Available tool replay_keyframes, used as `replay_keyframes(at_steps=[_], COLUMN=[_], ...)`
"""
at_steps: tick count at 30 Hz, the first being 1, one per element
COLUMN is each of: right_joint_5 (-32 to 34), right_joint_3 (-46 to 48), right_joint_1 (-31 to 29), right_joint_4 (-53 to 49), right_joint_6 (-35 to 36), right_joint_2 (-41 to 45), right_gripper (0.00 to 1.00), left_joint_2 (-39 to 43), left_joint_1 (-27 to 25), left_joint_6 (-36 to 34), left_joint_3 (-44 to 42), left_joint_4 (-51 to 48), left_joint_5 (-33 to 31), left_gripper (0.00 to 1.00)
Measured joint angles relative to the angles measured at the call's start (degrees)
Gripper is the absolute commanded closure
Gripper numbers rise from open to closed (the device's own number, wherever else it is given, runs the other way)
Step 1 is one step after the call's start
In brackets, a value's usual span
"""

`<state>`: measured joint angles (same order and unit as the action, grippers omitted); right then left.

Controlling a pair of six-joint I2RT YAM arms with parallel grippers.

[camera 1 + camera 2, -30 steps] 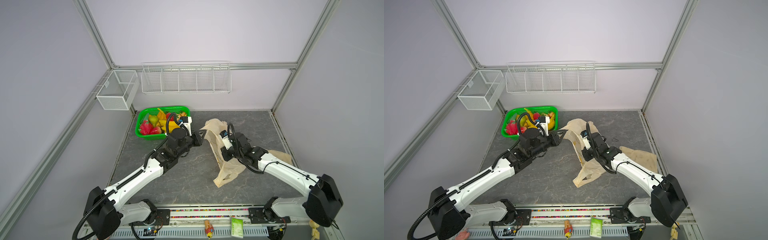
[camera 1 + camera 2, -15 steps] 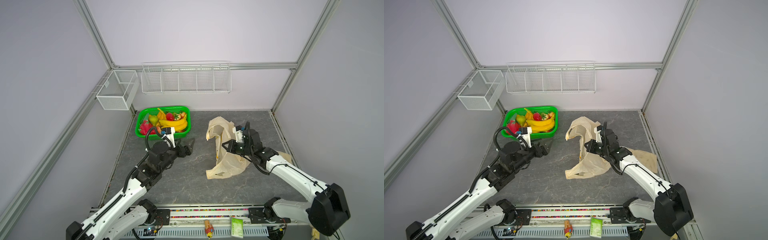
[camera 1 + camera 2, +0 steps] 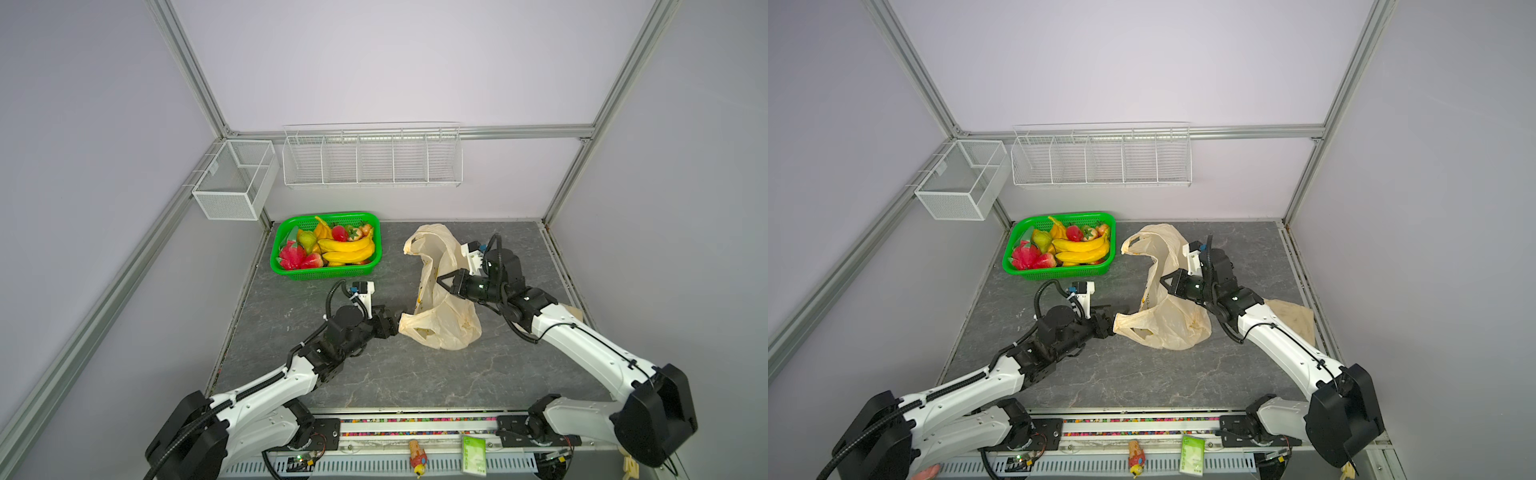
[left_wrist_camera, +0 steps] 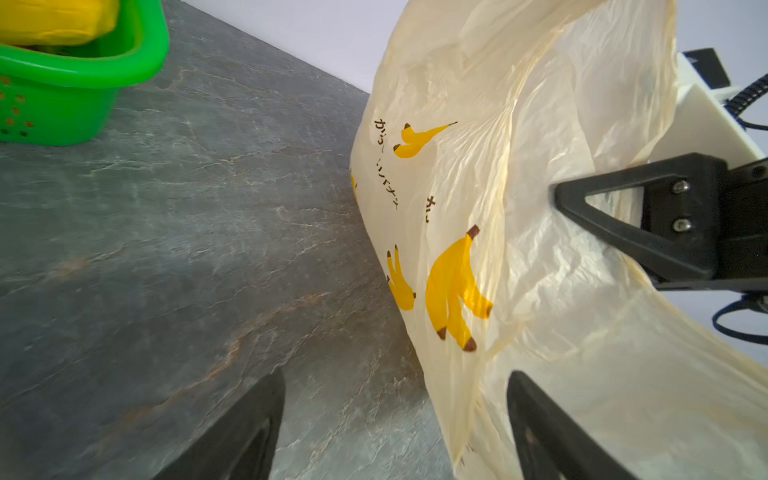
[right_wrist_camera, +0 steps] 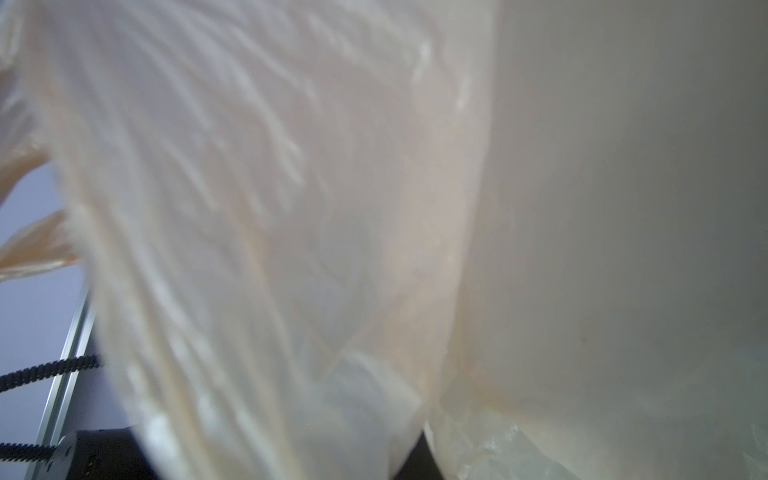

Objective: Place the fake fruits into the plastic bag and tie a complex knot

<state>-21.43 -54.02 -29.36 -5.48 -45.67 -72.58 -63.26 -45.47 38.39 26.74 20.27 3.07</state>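
The right gripper (image 3: pixel 439 279) pinches the bag (image 3: pixel 446 324); the left gripper (image 4: pixel 397 378) gapes at its floppy edge. Closing there may catch both layers, sealing the mouth against the fruits (image 3: pixel 349 249).

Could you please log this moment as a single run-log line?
left tool: open, at bag | right tool: shut on bag | fruits: in basket
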Motion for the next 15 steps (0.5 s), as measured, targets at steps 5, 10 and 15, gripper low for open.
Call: replay_keyframes(at_steps=[5,10,15], right_joint_5=[-1.3,-2.3,-2.4], right_joint_3=[-0.4,-1.3,-3.6], right_joint_1=[-0.5,-1.1,-1.5], right_joint_4=[-0.1,-0.2,-4.0], right_joint_6=[0.4,0.9,3.6], right_joint_2=[-0.2,-1.0,-1.3], right_gripper=[0.94,0.94,0.94], left_joint_2=[-7.0,-12.1,-16.4], left_joint_1=[-0.5,-0.7,-0.7], left_joint_6=[0.4,0.3,-0.7], left_joint_3=[4.3,9.3,13.6], left_joint_4=[6.0,7.9,6.3], left_joint_5=[3.2,4.5,2.3], left_gripper=[0.10,0.14,0.28])
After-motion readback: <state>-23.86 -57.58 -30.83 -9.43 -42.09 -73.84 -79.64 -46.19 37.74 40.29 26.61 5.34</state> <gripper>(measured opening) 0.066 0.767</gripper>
